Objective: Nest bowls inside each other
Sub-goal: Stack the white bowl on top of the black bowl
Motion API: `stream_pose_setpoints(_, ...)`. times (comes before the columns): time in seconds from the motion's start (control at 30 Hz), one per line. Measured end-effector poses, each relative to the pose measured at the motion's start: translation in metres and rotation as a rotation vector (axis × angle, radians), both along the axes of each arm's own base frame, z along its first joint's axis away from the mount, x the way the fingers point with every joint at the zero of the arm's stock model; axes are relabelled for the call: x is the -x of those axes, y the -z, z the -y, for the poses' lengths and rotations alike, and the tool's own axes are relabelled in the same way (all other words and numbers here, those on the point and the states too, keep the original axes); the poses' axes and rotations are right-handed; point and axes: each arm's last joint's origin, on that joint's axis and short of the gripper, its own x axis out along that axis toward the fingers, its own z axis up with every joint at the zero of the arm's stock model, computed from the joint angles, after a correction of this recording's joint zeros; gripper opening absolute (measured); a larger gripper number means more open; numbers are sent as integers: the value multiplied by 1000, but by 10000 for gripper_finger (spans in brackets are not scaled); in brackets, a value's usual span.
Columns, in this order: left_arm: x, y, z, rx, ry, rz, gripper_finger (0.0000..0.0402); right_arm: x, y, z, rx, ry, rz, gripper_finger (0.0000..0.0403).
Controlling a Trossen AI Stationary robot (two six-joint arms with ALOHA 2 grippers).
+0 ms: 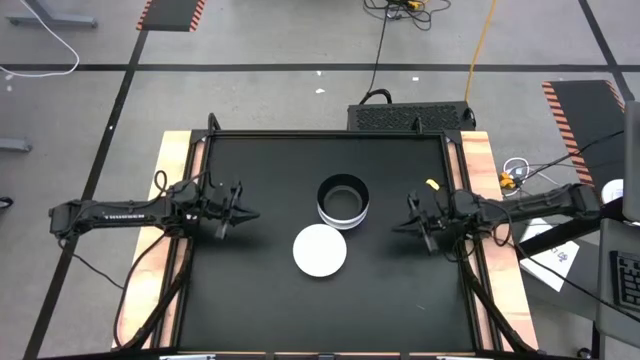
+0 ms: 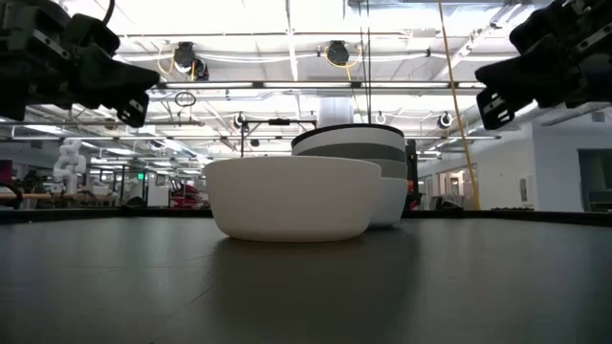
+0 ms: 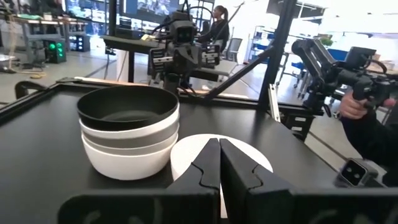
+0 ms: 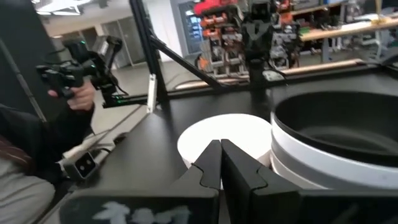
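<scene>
A stack of nested bowls (image 1: 343,200) stands near the table's middle, a black bowl (image 3: 127,107) on top, grey and white ones below it. A white bowl (image 1: 320,250) rests on its base just nearer, touching or almost touching the stack. In the low view the white bowl (image 2: 292,196) stands in front of the stack (image 2: 363,158). My left gripper (image 1: 252,213) hovers shut to the left of the bowls, above the table. My right gripper (image 1: 397,226) hovers shut to their right.
The black table top (image 1: 250,290) has raised rims and wooden side boards (image 1: 170,190). A person's hand holding a dark device (image 4: 78,78) shows beyond the table in the wrist views. A grey box (image 1: 410,117) sits past the far edge.
</scene>
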Motion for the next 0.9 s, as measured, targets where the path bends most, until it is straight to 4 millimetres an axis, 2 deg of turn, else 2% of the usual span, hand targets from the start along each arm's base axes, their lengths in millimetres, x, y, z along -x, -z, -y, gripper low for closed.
stream_pose_setpoints(0.1, 0, 0, 1, -5, 14, 1, 2, -5, -1, -4, 0, -27, 19, 0)
stream_pose_setpoints(0.23, 0, 0, 2, -6, 23, 3, 2, -14, 7, -11, 32, -72, -81, 0)
stream_pose_setpoints(0.33, 0, 0, 3, -5, 25, 2, 2, -31, -13, -18, 73, -102, -49, 0)
stream_pose_setpoints(0.6, 0, 0, 3, -5, 56, -6, 3, -82, -37, -29, 175, -132, -87, 4)
stream_pose_setpoints(0.73, 0, 1, 3, -4, 56, -12, 3, -105, -45, -31, 211, -132, -128, 41)
stream_pose_setpoints(0.9, 0, 3, 3, -15, 57, -33, 3, -125, -57, -31, 233, -138, -221, 132)
